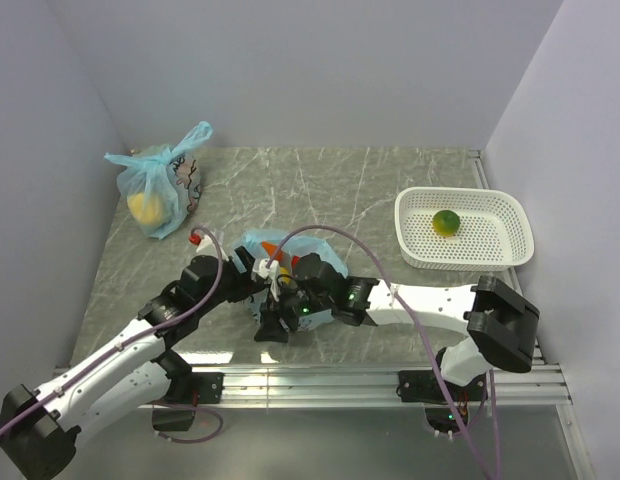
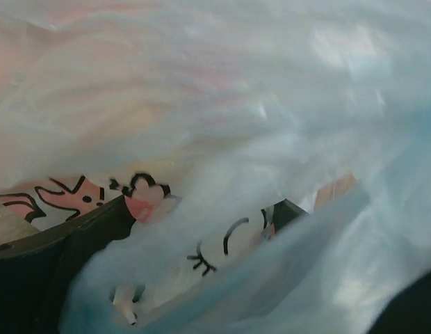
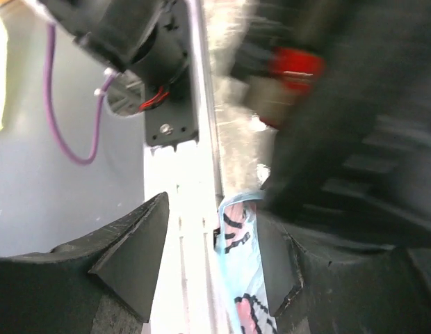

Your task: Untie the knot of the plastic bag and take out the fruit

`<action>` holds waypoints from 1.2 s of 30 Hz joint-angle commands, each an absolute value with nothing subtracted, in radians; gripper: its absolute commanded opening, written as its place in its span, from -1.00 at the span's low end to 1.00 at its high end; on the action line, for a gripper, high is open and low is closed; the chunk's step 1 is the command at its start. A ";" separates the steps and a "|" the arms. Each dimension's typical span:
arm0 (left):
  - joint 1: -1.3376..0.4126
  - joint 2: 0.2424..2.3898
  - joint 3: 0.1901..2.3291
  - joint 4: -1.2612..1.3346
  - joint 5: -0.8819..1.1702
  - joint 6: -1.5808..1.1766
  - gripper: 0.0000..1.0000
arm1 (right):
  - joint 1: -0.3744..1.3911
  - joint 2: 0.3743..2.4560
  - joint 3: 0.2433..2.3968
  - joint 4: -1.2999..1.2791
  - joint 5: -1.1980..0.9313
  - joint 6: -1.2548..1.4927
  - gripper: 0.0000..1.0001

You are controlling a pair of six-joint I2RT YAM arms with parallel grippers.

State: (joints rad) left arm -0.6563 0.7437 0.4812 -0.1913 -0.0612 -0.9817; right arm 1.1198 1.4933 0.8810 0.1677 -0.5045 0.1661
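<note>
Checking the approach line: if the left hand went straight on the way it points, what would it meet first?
Most likely the plastic bag: its printed film fills the left wrist view.

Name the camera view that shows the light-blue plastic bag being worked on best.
Left wrist: the plastic bag fills the frame, its dark cartoon print plain though blurred in parts. Top external shows only a mostly covered blue patch; right wrist, just a narrow printed strip.

We see thin, translucent, crinkled film on the plastic bag (image 2: 271,104), a smooth marbled bench (image 1: 290,190) with slight sheen, and a white perforated plastic basket (image 1: 495,235).
</note>
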 commanded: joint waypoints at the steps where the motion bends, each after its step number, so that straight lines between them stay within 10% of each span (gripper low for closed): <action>1: -0.660 0.767 0.457 -0.104 -0.094 -0.999 0.68 | 1.161 1.496 0.914 0.213 -0.568 0.152 0.20; 4: -0.661 0.805 0.434 -0.064 -0.072 -1.006 0.27 | 1.167 1.493 0.910 0.212 -0.568 0.150 0.20; 8: -0.661 0.802 0.413 -0.087 -0.106 -1.003 -0.98 | 1.170 1.450 0.910 0.158 -0.502 0.120 0.21; 20: -0.661 0.497 0.305 -0.342 -0.236 -1.069 -0.99 | 1.056 1.275 0.914 0.008 -0.186 0.089 0.25; 36: -0.664 0.488 0.308 -0.341 -0.224 -1.057 -0.99 | 1.005 1.696 1.100 -0.003 -0.114 0.052 0.05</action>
State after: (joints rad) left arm -0.6590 0.4625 0.2749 -0.3779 -0.2111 -1.0744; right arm 0.9989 1.6707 1.0313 -0.0208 -0.1890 0.0525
